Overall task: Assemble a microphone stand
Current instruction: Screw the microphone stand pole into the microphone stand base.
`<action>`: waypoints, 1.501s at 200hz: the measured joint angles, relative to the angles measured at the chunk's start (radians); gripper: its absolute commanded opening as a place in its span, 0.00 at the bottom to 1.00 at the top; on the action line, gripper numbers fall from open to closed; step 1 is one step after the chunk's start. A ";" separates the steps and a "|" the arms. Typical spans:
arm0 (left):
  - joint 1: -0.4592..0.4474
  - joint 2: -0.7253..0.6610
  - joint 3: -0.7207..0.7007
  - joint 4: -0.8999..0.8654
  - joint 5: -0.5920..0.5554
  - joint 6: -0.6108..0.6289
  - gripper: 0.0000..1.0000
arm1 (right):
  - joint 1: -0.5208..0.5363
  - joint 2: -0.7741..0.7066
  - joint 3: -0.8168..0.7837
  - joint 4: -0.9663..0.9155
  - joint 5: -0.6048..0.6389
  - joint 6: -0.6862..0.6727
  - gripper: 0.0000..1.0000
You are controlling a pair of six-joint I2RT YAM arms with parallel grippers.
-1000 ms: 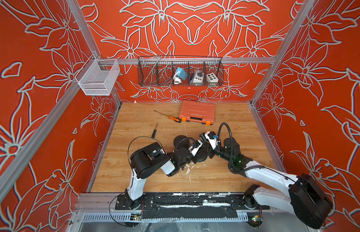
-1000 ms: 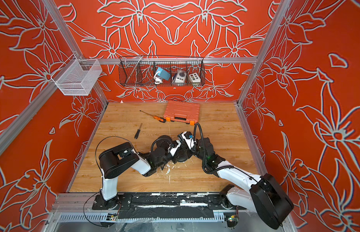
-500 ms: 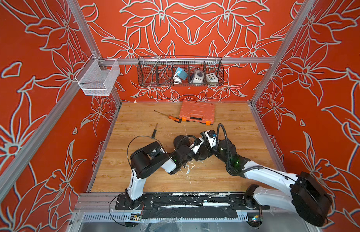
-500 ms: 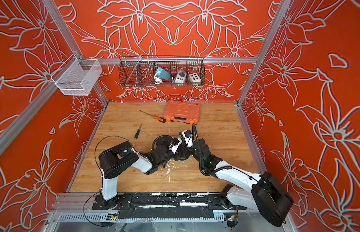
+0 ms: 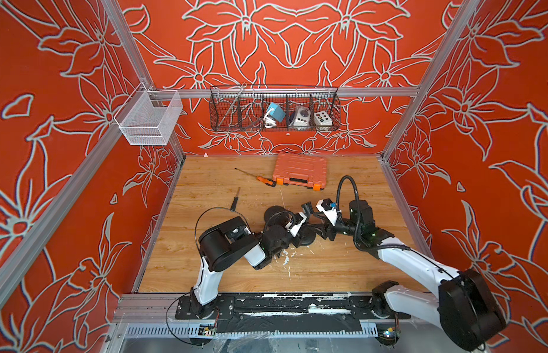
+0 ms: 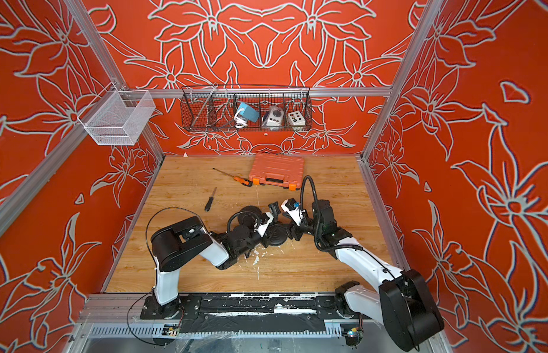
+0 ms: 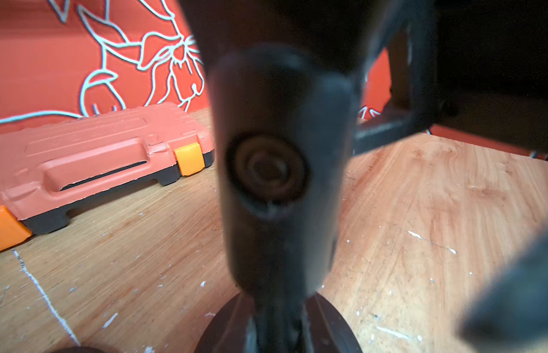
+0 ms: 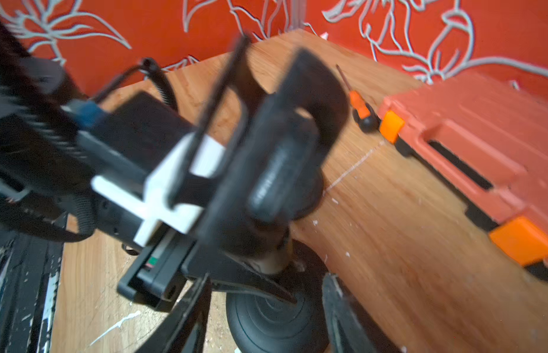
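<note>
The black microphone stand stands mid-table in both top views: a round base [image 5: 308,242] [image 6: 277,242], a short post and a U-shaped clip [image 5: 306,209] [image 6: 274,209] on top. My left gripper [image 5: 298,235] [image 6: 266,234] is shut on the post just above the base. In the left wrist view the post [image 7: 279,171] fills the middle, with the base [image 7: 327,330] below it. My right gripper [image 5: 319,227] [image 6: 289,232] is open right of the stand. In the right wrist view its fingers [image 8: 187,321] straddle the base [image 8: 275,321] without gripping, and the clip [image 8: 312,101] rises behind.
An orange tool case [image 5: 300,171] and an orange-handled screwdriver [image 5: 265,181] lie at the back. A black screwdriver [image 5: 234,201] lies to the left. A second black disc [image 5: 274,212] sits just behind the left gripper. Wire baskets [image 5: 274,108] hang on the back wall.
My left gripper has shut on the stand's post. My right gripper has opened and drawn back a little to the right of the stand.
</note>
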 measured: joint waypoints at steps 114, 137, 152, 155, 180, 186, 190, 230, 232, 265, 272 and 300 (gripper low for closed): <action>0.000 0.012 -0.006 0.030 0.003 -0.008 0.10 | -0.074 0.258 0.129 0.007 -0.288 -0.215 0.40; 0.000 0.013 -0.005 0.029 0.005 -0.007 0.10 | -0.074 0.285 0.134 0.016 -0.314 -0.227 0.35; 0.001 0.013 -0.004 0.028 0.007 -0.007 0.10 | -0.074 0.298 0.140 0.043 -0.315 -0.217 0.32; 0.001 0.013 -0.003 0.027 0.006 -0.008 0.10 | -0.074 0.299 0.140 0.051 -0.316 -0.212 0.30; 0.008 0.013 0.008 0.013 0.008 -0.041 0.10 | -0.074 0.318 0.126 0.143 -0.322 -0.174 0.00; 0.008 0.013 0.009 0.011 0.007 -0.046 0.11 | -0.074 0.318 0.115 0.170 -0.321 -0.162 0.00; 0.009 0.013 0.009 0.010 0.008 -0.047 0.11 | -0.074 0.318 0.108 0.189 -0.320 -0.152 0.00; 0.009 0.013 0.009 0.006 0.010 -0.041 0.23 | -0.037 0.267 0.024 0.314 -0.204 -0.043 0.00; 0.009 0.013 0.009 0.003 0.011 -0.040 0.24 | -0.030 0.258 0.019 0.317 -0.187 -0.038 0.00; 0.005 0.020 0.000 -0.049 0.025 -0.038 0.28 | 0.105 0.122 -0.062 0.320 0.146 0.069 0.00; 0.005 0.017 -0.001 -0.049 0.026 -0.040 0.28 | 0.138 0.095 -0.079 0.320 0.228 0.097 0.00; 0.003 -0.021 -0.001 -0.095 0.026 -0.031 0.29 | 0.239 0.034 -0.127 0.340 0.485 0.197 0.00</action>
